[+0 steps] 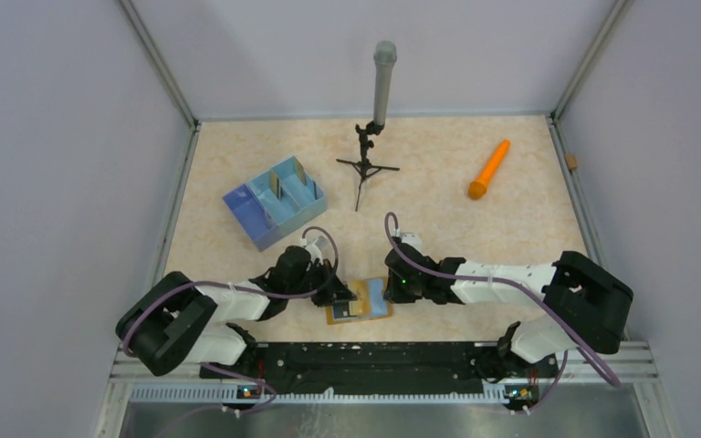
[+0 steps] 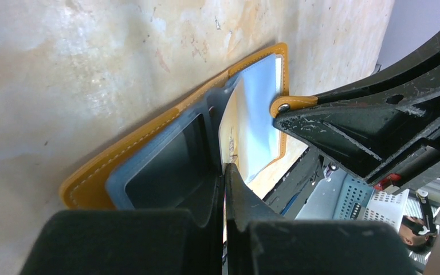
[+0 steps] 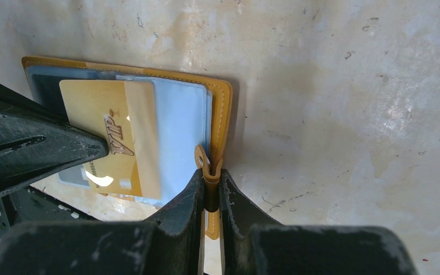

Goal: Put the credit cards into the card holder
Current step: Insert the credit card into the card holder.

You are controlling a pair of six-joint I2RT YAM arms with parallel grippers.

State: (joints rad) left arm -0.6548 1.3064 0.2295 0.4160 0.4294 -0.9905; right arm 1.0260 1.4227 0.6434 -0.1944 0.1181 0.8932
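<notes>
The card holder, a mustard-orange wallet with bluish pockets, lies open on the table between my grippers. My left gripper is shut on the edge of a gold credit card marked VIP, whose far end lies under a clear pocket sleeve of the wallet. The card shows edge-on in the left wrist view. My right gripper is shut on the wallet's snap tab at its right edge. Two more cards stand upright in the blue tray.
A blue divided tray stands behind the left arm. A black tripod with a grey microphone stands at the back centre. An orange cone-shaped stick lies at the back right. Walls close in both sides.
</notes>
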